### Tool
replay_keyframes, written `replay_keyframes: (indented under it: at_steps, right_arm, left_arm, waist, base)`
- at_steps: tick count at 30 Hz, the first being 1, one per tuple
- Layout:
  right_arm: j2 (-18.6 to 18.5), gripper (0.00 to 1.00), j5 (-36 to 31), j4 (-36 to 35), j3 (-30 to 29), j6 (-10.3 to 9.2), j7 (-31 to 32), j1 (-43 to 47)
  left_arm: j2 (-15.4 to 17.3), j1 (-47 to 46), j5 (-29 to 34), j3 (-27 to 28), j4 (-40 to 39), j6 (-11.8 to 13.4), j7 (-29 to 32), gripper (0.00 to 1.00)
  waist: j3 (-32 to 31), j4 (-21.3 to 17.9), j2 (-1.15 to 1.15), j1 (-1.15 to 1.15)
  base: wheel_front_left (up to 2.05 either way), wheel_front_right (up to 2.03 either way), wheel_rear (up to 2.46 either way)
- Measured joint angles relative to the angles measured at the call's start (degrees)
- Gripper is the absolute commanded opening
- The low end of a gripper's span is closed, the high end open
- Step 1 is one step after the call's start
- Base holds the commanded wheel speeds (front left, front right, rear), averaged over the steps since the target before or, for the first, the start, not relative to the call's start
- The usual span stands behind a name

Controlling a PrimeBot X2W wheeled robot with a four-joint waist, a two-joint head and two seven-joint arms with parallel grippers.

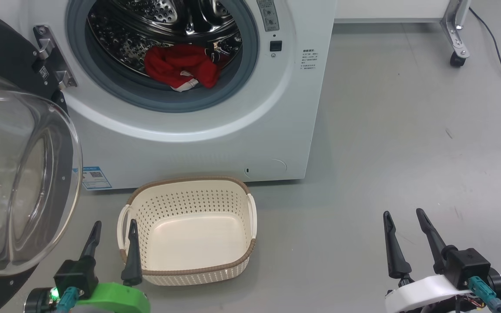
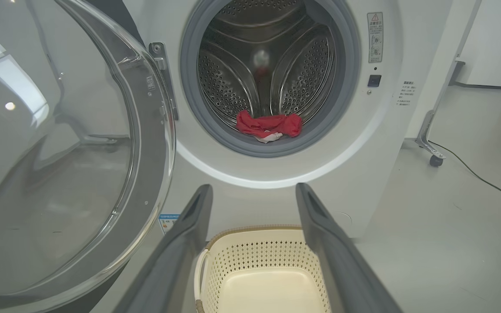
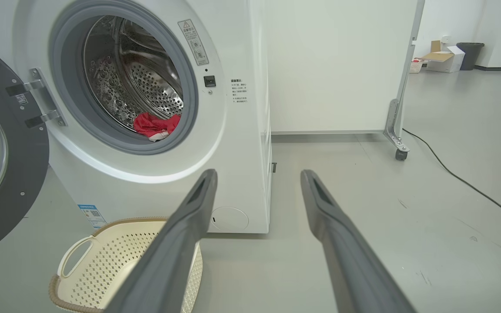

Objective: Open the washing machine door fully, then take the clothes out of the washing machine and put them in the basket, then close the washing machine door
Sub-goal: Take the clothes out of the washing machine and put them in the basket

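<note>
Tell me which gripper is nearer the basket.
Left. The left gripper hovers at the left handle of the basket; the right gripper is well off to its right.

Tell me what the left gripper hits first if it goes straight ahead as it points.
Probably the white front of the washing machine, just below the drum opening, passing above the basket; depth is unclear.

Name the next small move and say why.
Probably raise the open left gripper toward the clothes in the drum: the washing machine door stands swung wide, the clothes lie near the drum's mouth, and the basket is empty.
</note>
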Motion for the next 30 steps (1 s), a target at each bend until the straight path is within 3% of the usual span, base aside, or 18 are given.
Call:
replay_keyframes:
  at_steps: [16,30]
  right_arm:
    - [0.00,1.00,0.12,-0.11,0.15,0.01,0.00,-0.01]
    - [0.00,1.00,0.29,-0.05,0.58,0.02,0.00,-0.01]
  left_arm:
    - [0.14,-0.01,0.00,-0.23,-0.07,0.00,0.00,1.00]
    - [0.20,0.00,-0.01,-0.76,0.14,-0.09,0.01,1.00]
  waist:
    - [0.15,-0.20,0.00,0.00]
    - [-0.17,-0.34,0.00,0.00]
  base:
    - [1.03,-1.03,0.00]
    - [0.52,-0.52,0.00]
